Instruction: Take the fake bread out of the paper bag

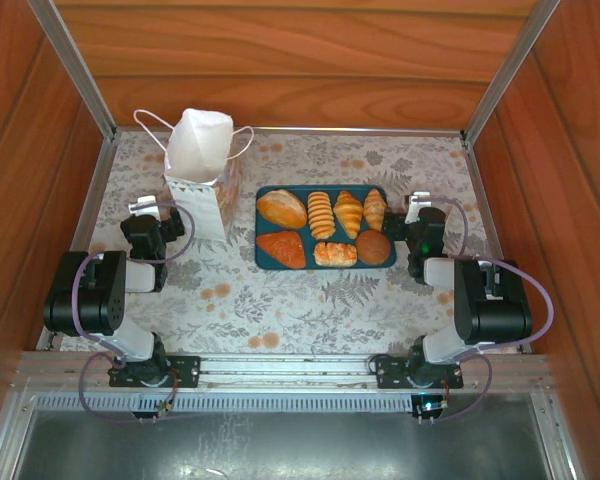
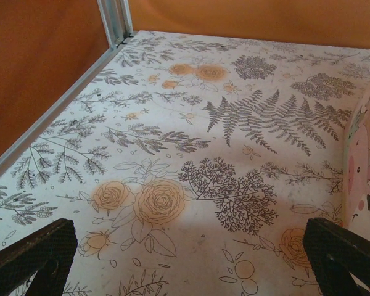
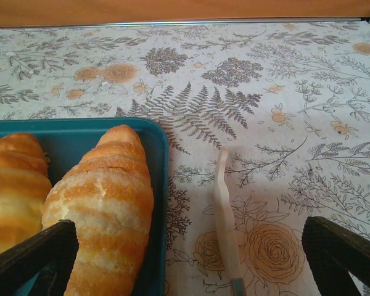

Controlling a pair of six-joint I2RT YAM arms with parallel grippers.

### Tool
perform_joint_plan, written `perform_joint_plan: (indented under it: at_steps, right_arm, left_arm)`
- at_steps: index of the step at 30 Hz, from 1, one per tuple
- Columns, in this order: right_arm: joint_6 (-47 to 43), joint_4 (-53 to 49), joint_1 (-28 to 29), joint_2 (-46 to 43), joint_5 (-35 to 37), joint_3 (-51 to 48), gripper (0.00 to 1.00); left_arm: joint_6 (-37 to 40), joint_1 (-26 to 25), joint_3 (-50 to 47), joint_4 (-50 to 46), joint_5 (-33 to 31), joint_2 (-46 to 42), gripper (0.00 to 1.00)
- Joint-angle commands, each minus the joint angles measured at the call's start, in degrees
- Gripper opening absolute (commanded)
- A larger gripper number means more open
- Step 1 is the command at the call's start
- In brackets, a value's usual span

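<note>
Spreading between wooden walls (image 1: 300, 60), a fern-and-rose tabletop (image 1: 310, 300); left fingers (image 2: 34, 253) and right fingers (image 3: 342, 250) released, empty.

Both arms were folded up, elbows pushed back and outward, forearms pointing forward. The left arm (image 1: 88, 292) bent out to its own side, and the left gripper (image 1: 146, 208) sat low with jaws spread wide, nothing between them. The right arm (image 1: 488, 300) mirrored it, right gripper (image 1: 420, 207) gaping just as wide, empty too. In each wrist view, the dark fingers (image 2: 34, 254) stood far apart.
</note>
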Motion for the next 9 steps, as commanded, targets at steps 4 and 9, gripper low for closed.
perform_joint_plan:
  at_steps: [4,9]
  right_arm:
    - [0.51,-0.02,-0.3,0.57,0.34,0.79,1.0]
    - [0.51,0.07,-0.3,0.41,0.35,0.61,1.0]
  left_arm:
    - [0.69,-0.28,0.87,-0.29,-0.12,0.05,1.0]
    - [0.61,-0.28,0.79,-0.38,-0.12,0.05,1.0]
